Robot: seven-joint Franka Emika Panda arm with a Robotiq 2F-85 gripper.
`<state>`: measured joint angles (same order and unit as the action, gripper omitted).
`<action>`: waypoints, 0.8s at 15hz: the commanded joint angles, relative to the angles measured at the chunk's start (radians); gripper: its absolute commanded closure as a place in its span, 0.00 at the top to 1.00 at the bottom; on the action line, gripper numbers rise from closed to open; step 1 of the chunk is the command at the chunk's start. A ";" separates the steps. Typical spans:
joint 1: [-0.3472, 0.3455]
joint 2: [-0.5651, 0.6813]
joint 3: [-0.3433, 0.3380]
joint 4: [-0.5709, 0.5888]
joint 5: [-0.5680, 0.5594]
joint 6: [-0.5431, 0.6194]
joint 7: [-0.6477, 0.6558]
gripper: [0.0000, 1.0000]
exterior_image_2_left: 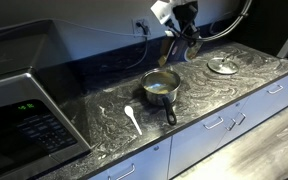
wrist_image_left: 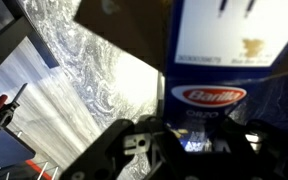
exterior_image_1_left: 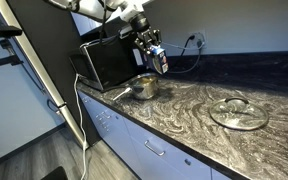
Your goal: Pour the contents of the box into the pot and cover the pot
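Blue box [exterior_image_1_left: 160, 61] gripped firmly in tool [exterior_image_1_left: 153, 51] and held just above steel pot [exterior_image_1_left: 144, 88], apparently so contents drop inside. Pot sits on marbled tabletop [exterior_image_1_left: 189, 105]. Glass lid [exterior_image_1_left: 239, 112] lies well apart, likely ready for covering.

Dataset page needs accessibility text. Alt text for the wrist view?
A blue Barilla box fills the right of the frame, held in the gripper, whose dark fingers blur along the bottom. Swirled grey countertop shows behind at upper left.
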<state>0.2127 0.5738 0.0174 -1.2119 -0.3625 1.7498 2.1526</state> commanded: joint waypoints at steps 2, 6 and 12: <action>-0.080 -0.122 -0.001 -0.179 0.151 0.156 -0.092 0.10; -0.149 -0.188 -0.015 -0.310 0.292 0.285 -0.181 0.10; -0.245 -0.275 -0.033 -0.512 0.517 0.441 -0.358 0.10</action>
<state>0.0028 0.3881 -0.0117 -1.5805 0.0510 2.1091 1.8790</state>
